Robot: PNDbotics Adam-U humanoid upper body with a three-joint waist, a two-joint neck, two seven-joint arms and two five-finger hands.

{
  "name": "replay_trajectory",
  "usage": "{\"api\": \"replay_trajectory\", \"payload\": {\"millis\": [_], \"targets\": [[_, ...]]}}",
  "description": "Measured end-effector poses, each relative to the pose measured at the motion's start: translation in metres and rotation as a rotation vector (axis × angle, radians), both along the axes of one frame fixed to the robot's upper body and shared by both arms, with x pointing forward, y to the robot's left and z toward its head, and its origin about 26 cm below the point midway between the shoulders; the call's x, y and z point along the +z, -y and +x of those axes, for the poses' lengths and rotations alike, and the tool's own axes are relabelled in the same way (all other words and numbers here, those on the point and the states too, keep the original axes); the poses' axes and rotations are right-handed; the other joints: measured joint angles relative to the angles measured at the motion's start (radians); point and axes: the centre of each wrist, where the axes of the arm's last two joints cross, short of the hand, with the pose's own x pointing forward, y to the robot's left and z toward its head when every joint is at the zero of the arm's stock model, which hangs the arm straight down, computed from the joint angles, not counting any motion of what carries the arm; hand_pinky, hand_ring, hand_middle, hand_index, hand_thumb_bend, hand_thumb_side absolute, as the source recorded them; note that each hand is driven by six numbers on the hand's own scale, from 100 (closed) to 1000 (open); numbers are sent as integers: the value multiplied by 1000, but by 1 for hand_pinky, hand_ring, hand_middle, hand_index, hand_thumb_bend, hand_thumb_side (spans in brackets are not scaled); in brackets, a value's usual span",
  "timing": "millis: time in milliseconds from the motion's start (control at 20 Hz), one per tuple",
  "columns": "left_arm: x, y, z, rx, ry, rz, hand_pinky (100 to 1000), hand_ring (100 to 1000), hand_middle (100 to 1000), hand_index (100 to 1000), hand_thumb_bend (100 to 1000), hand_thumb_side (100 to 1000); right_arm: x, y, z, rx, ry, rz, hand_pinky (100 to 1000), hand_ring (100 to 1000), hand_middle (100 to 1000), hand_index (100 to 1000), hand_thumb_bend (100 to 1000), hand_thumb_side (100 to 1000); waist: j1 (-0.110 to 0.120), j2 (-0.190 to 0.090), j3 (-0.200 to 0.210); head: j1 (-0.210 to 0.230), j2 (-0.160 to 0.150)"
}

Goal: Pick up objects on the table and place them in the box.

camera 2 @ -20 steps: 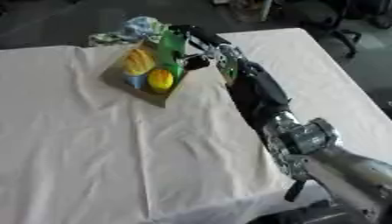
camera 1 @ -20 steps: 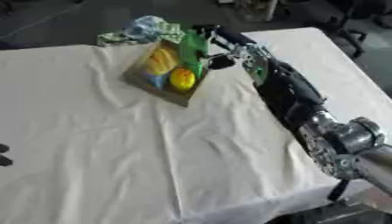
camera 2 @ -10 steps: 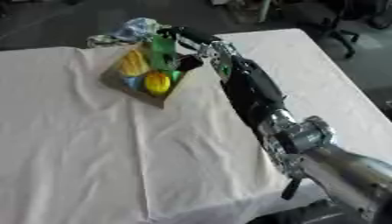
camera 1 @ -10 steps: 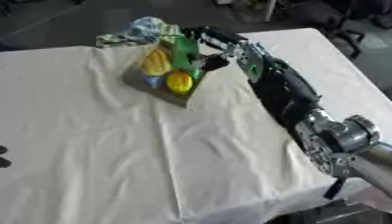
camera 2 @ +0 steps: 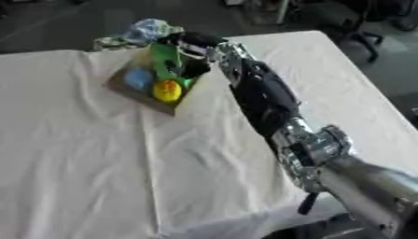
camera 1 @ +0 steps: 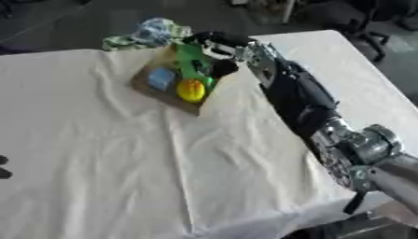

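1. Cardboard-brown, the box (camera 1: 156, 88) sits at the far middle of the table (camera 1: 98, 154), which is draped in a creased white cloth.
2. Inside the box lie a blue object (camera 1: 161, 78) on its left side, a yellow round object (camera 1: 191, 89) near its front corner, and a green object (camera 1: 192, 64) standing along its right side.
3. The robot's right hand (camera 1: 219, 51) reaches in from the right, its black arm stretching from the near right corner across the table to the box.
4. That hand is over the right side of the box, right at the green object — its dark fingers (camera 2: 196, 69) curl down beside the green shape, yet whether they actually clasp it cannot be told.
5. A crumpled bundle of blue and green cloth-like material (camera 1: 151, 33) lies just beyond the box at the far edge of the table.
6. At the left edge, low down, a few dark fingertips of the left hand (camera 1: 4, 167) show — too little to tell how the hand is set.
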Motion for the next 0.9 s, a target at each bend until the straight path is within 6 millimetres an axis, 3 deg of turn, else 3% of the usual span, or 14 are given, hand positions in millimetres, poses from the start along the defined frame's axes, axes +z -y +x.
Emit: {"api": "replay_trajectory", "payload": {"millis": [350, 450, 650, 800, 900], "targets": [[0, 0, 0, 0, -1, 0, 691, 583, 607, 838, 100, 939, -1, 1, -1, -31, 14, -35, 865, 901, 978, 1000, 100, 415, 0, 0, 0, -3, 0], [0, 0, 0, 0, -1, 0, 691, 583, 607, 838, 100, 939, -1, 1, -1, -42, 20, -50, 878, 915, 990, 1000, 100, 454, 0, 0, 0, -4, 0], [0, 0, 0, 1, -2, 0, 692, 584, 607, 838, 100, 940, -2, 2, -1, -61, 23, -82, 920, 966, 1000, 1000, 100, 665, 0, 0, 0, -6, 0], [0, 0, 0, 2, -2, 0, 692, 583, 607, 838, 100, 941, -2, 3, -1, -71, 14, -102, 938, 987, 1000, 1000, 100, 667, 0, 0, 0, -7, 0], [-1, 0, 0, 2, -3, 0, 692, 583, 606, 838, 100, 942, -2, 4, -1, -76, 10, -117, 944, 994, 1000, 1000, 100, 611, 0, 0, 0, -7, 0]]}}
